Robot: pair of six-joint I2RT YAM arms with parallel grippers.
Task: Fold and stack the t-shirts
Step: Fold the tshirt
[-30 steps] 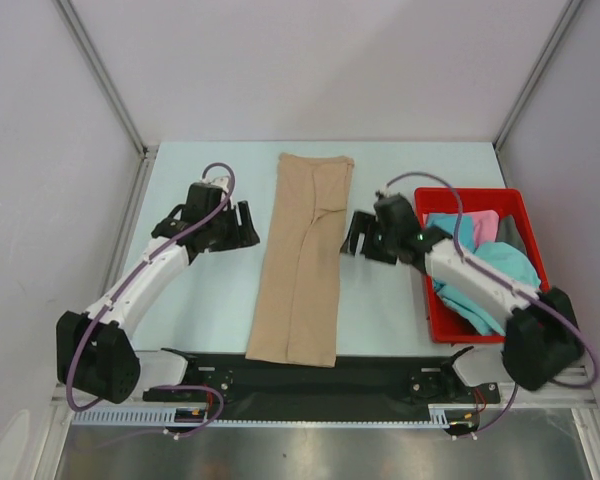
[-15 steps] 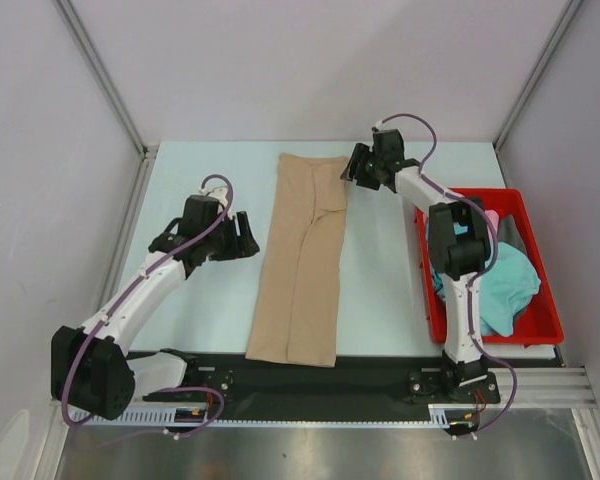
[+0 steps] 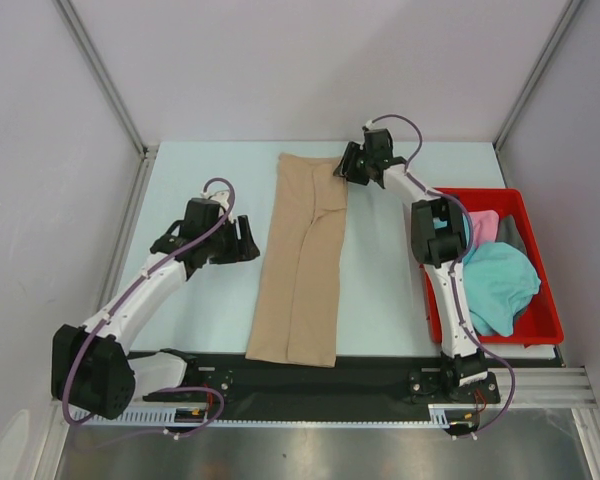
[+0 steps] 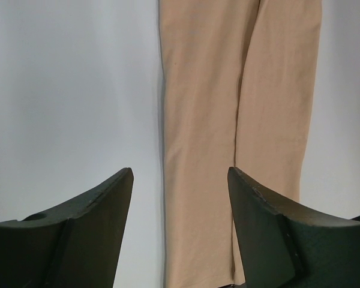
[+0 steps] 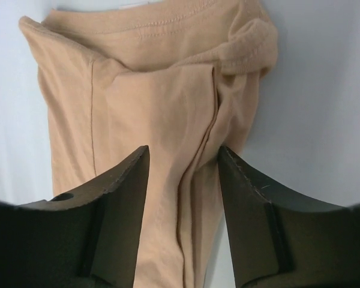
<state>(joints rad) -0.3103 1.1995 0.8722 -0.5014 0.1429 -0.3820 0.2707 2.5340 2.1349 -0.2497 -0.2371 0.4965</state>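
Note:
The tan t-shirt (image 3: 300, 270) lies folded into a long narrow strip down the middle of the table. My left gripper (image 3: 250, 240) is open and empty, just left of the strip's middle. In the left wrist view the tan t-shirt (image 4: 216, 120) lies ahead between the open left gripper (image 4: 180, 177). My right gripper (image 3: 340, 167) is open at the strip's far right corner. In the right wrist view the right gripper (image 5: 183, 159) straddles a raised fold of the tan t-shirt (image 5: 150, 90) near the collar, not closed on it. A teal t-shirt (image 3: 495, 280) and a pink t-shirt (image 3: 483, 225) lie crumpled in the bin.
A red plastic bin (image 3: 550, 320) stands at the right edge of the table, beside the right arm. A black rail (image 3: 310, 375) runs along the near edge under the strip's near end. Grey walls and metal posts close in the table on three sides.
My right arm has swung from beside the strip's middle out to its far right corner and edged a little left. My left gripper has barely moved. The tan shirt lies as before.

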